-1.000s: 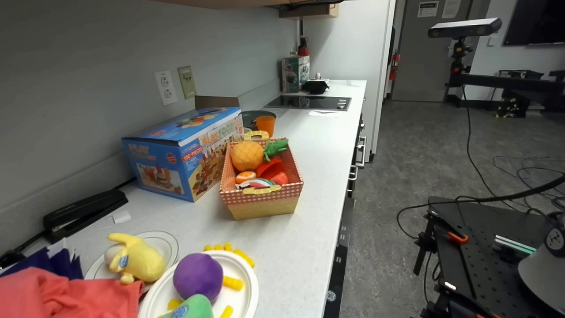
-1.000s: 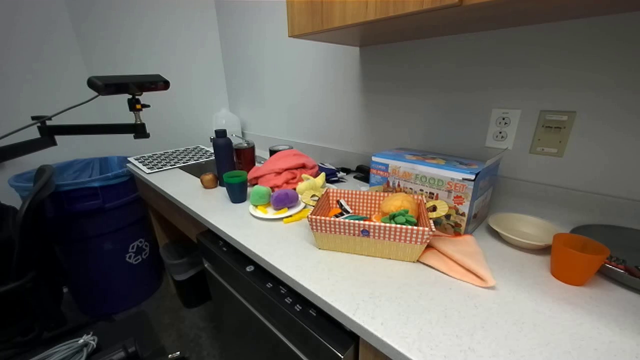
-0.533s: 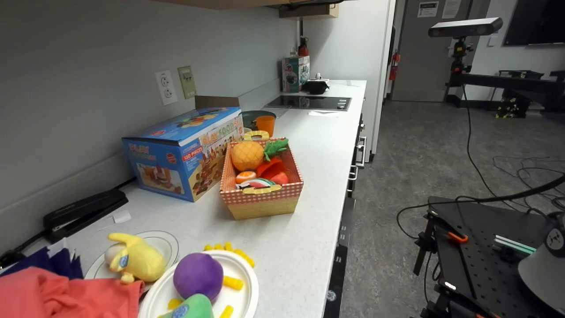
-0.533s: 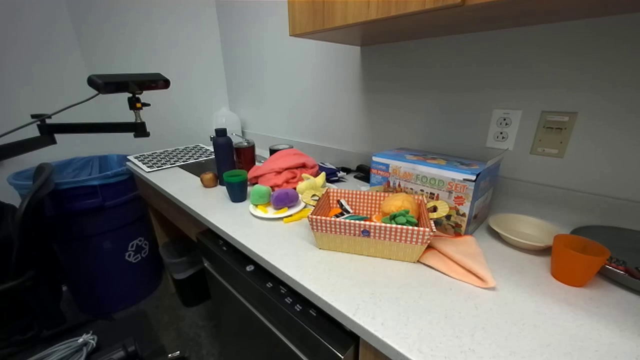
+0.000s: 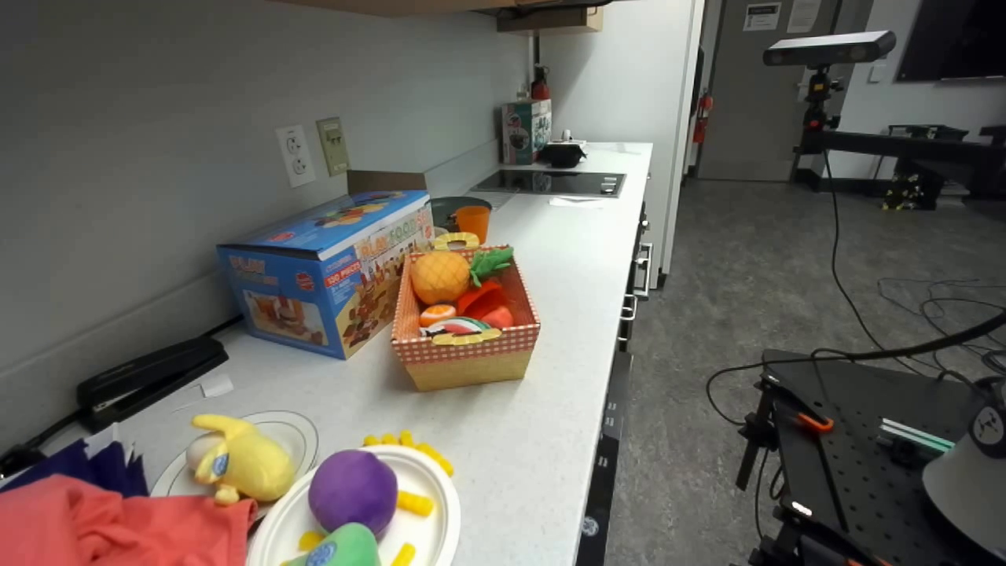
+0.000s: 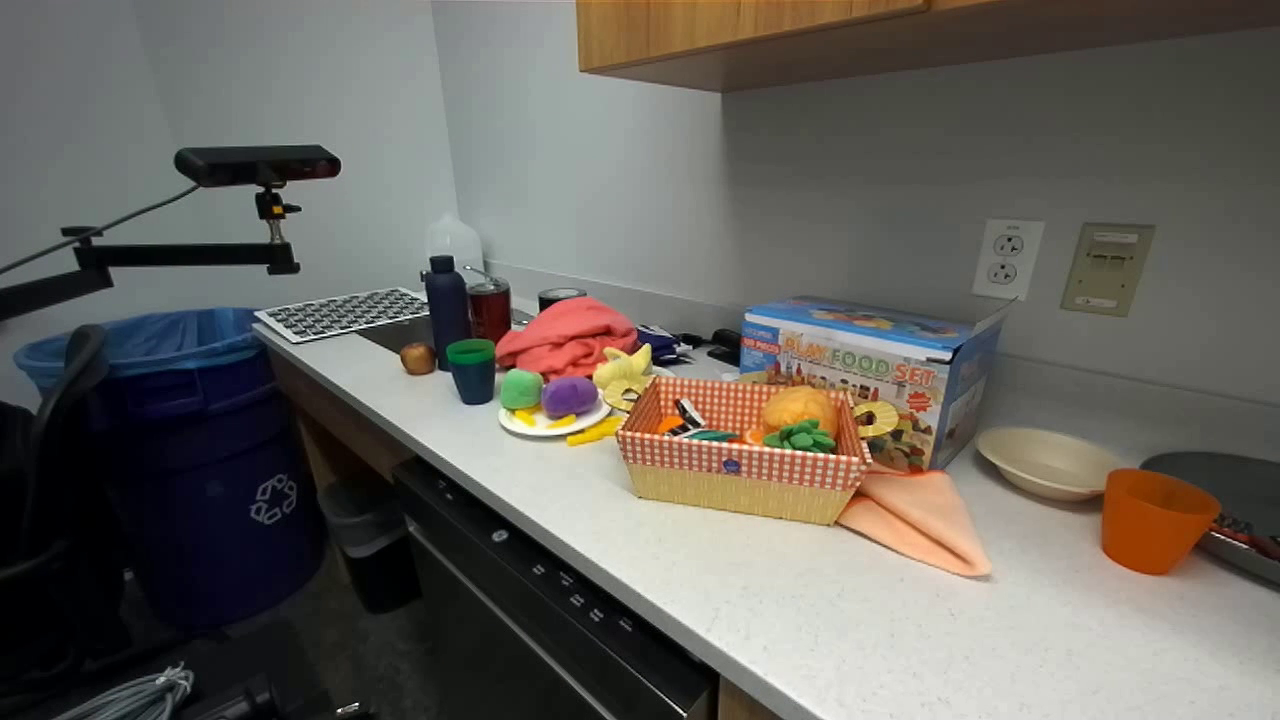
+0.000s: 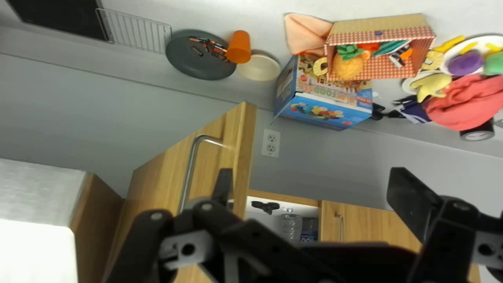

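Along the back edge of the counter (image 6: 760, 580), near the wall, stands a toy-food box (image 6: 860, 385); past one end of it come a cream bowl (image 6: 1045, 465), an orange cup (image 6: 1155, 520) and a dark round dish (image 7: 182, 63); past the other, towards the corner where two walls meet, are a coral cloth (image 6: 575, 340), a red tumbler (image 6: 490, 315) and a navy bottle (image 6: 447, 310); above that back edge, in the wrist view, a wooden cupboard door (image 7: 163, 188) with a metal handle (image 7: 190, 173) stands ajar and juts out, hiding a stretch of wall; the gripper (image 7: 312, 179) faces the cupboard (image 7: 283, 197), its fingers (image 7: 410, 200) spread wide with only air between them; one finger overlaps the free edge of the door in that view, though whether the two touch cannot be told; the cupboard, partly hidden behind the gripper, holds a clear bottle (image 7: 290, 226) and a blue pack (image 7: 309, 232); down on the counter, between the box and the front edge, a checked basket (image 5: 471, 369) holds a toy pineapple (image 5: 438, 277), an orange slice (image 5: 437, 315) and a striped slice like watermelon (image 5: 460, 324), and a peach cloth (image 6: 915, 520) lies against one end of it; a white plate (image 5: 446, 519), nearer the front edge than the coral cloth, bears a purple soft toy (image 5: 352, 491), a green toy (image 5: 346, 544) and some yellow sticks (image 5: 415, 503); a yellow banana toy (image 5: 247, 464) lies on a second plate (image 5: 302, 436) behind it.
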Tool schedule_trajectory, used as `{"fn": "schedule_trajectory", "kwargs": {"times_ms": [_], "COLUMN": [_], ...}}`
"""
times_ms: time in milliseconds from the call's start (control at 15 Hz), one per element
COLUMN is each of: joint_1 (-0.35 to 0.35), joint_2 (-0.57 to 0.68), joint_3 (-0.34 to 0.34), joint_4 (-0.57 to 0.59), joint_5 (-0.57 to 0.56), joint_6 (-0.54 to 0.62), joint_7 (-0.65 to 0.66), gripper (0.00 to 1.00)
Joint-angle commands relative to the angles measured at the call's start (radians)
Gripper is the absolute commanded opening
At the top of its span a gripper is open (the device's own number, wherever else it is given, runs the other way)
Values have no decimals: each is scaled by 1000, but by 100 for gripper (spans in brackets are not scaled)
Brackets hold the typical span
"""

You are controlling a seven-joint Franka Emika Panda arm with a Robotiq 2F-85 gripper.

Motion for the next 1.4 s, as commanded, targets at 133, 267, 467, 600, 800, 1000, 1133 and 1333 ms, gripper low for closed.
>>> {"fn": "schedule_trajectory", "kwargs": {"times_ms": [133, 267, 467, 600, 800, 1000, 1133, 1333], "joint_1": [8, 19, 24, 24, 31, 37, -126, -247], "joint_2": [25, 32, 33, 33, 31, 41, -47, -134], "joint_3": [-18, -27, -28, -28, -30, -36, 88, 180], "joint_4": [34, 49, 55, 56, 57, 74, -136, -323], "joint_5": [9, 8, 8, 8, 7, 0, -51, -58], "joint_6": [-78, -94, -97, -97, -102, -145, -89, -75], "joint_7": [-60, -75, -76, -77, -88, -88, -108, -92], "gripper": [100, 100, 100, 100, 100, 100, 100, 100]}}
